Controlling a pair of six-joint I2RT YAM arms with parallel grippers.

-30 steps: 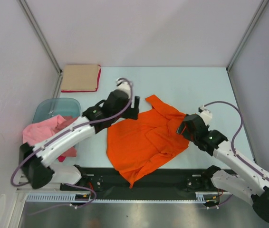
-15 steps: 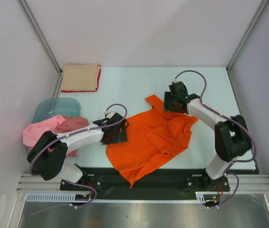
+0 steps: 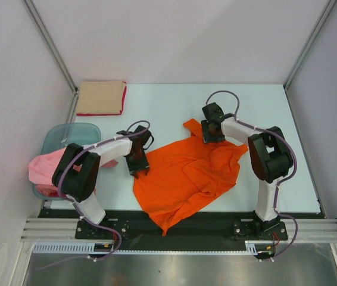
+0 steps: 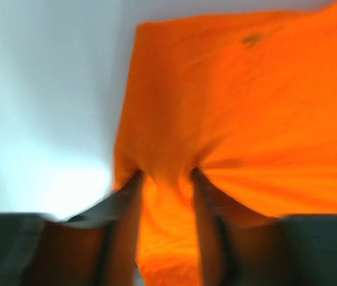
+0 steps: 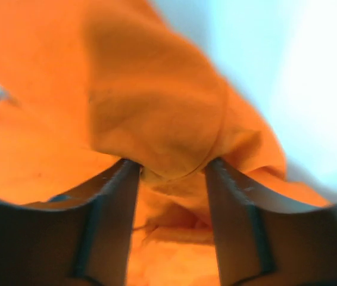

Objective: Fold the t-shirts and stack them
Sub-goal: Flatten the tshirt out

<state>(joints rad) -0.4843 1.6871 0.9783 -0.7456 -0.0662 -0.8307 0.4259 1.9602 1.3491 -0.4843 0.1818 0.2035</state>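
Note:
The orange t-shirt lies spread and rumpled on the pale table. My left gripper sits at its left upper corner. In the left wrist view that gripper is closing on a bunched fold of the orange cloth, with creases fanning out from the grip. At the shirt's far edge, by a sleeve, my right gripper is closing on a thick fold of the same shirt. A tan t-shirt lies folded on a red one at the back left. A pink t-shirt is crumpled at the left.
A translucent blue-green tub stands at the left edge, with the pink cloth hanging over its near side. Grey walls close the table on three sides. A black strip runs along the near edge by the arm bases.
The left gripper drew back from the shirt's far edge to its left corner. The right arm swung from the right side to the far edge. Both jaws began closing onto orange cloth.

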